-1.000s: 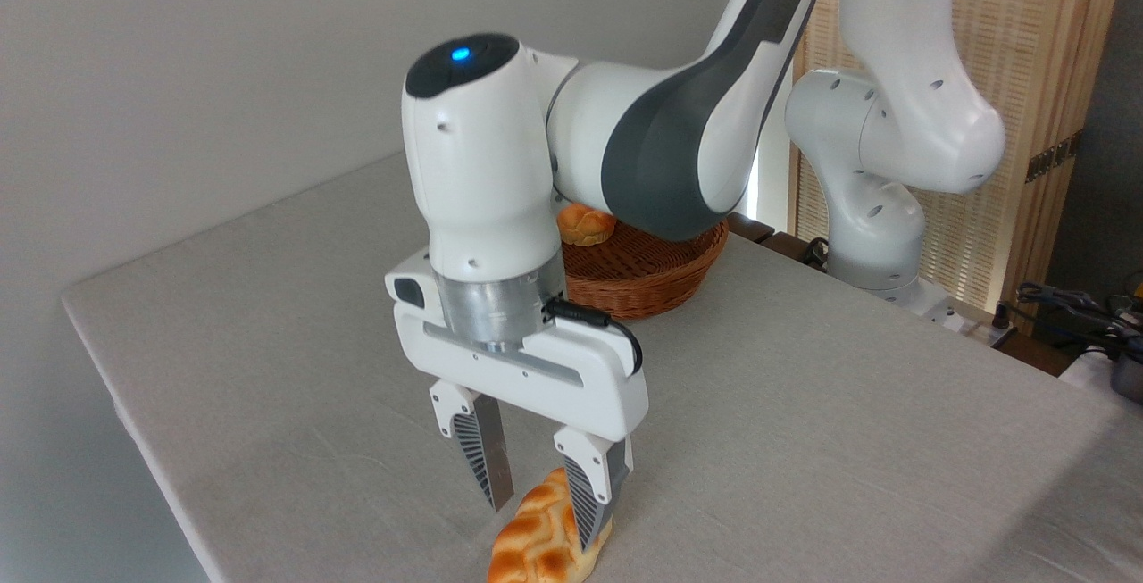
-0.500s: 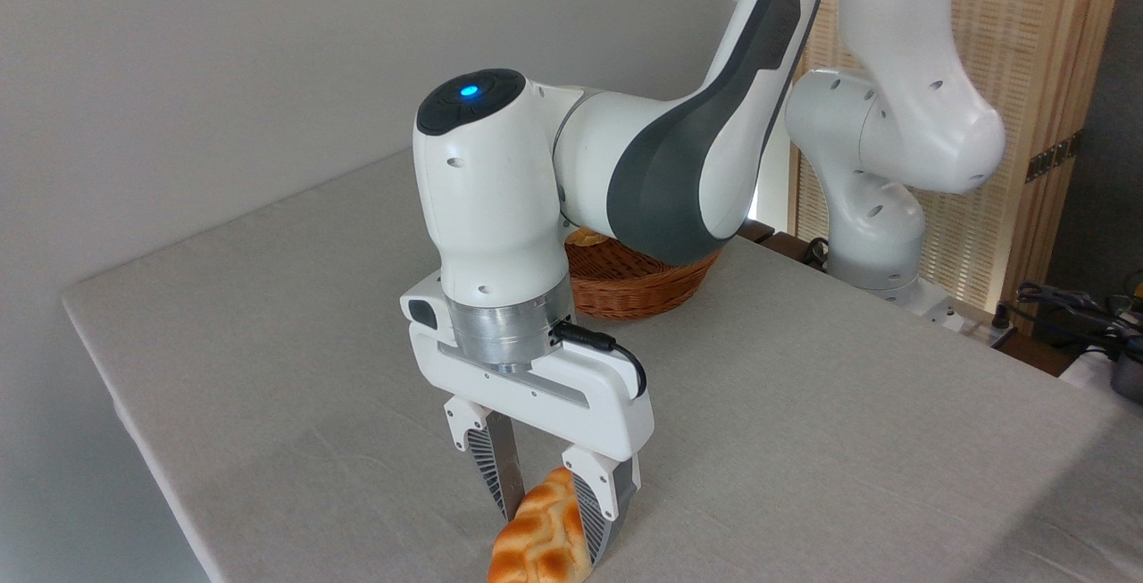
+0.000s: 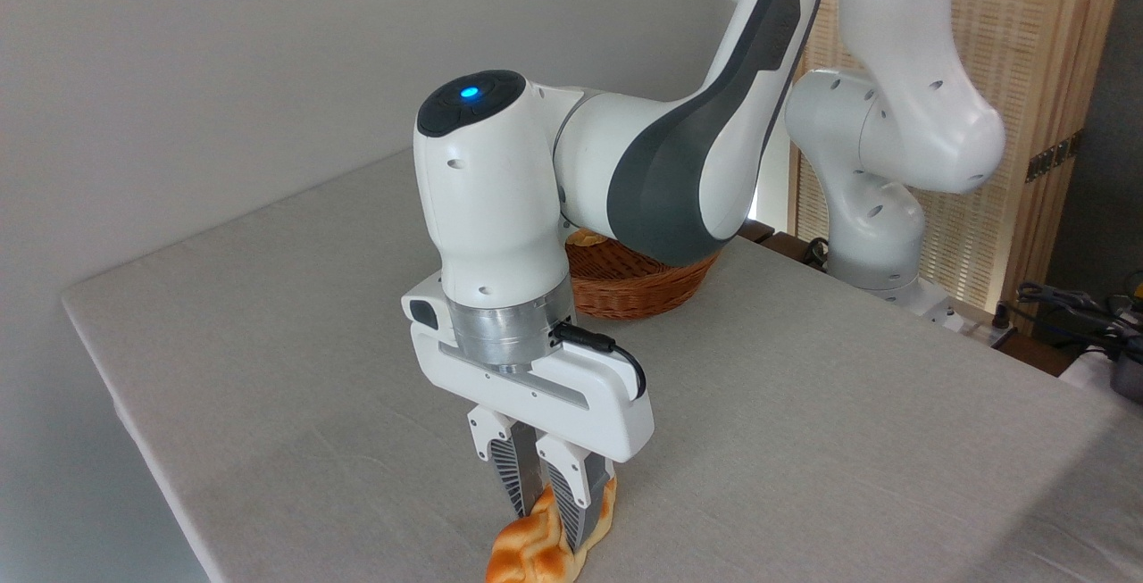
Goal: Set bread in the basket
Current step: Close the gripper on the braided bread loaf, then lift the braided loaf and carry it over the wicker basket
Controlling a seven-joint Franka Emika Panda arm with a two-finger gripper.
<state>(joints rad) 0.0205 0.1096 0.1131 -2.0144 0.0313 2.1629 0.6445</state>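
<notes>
At the bottom centre of the frame the gripper [image 3: 546,512] points straight down, its jaws pinching the bread [image 3: 536,549], which lies on the grey surface [image 3: 295,369] and looks squeezed. The basket [image 3: 636,284] sits mid-frame behind the arm, with what seems a small bun [image 3: 585,237] at its rim.

Bare table [image 3: 295,315] spreads left of the arm [image 3: 661,172], and wide open cloth lies to the right. The arm's own elbow hangs low over the basket [image 3: 638,284], covering most of its opening from above.
</notes>
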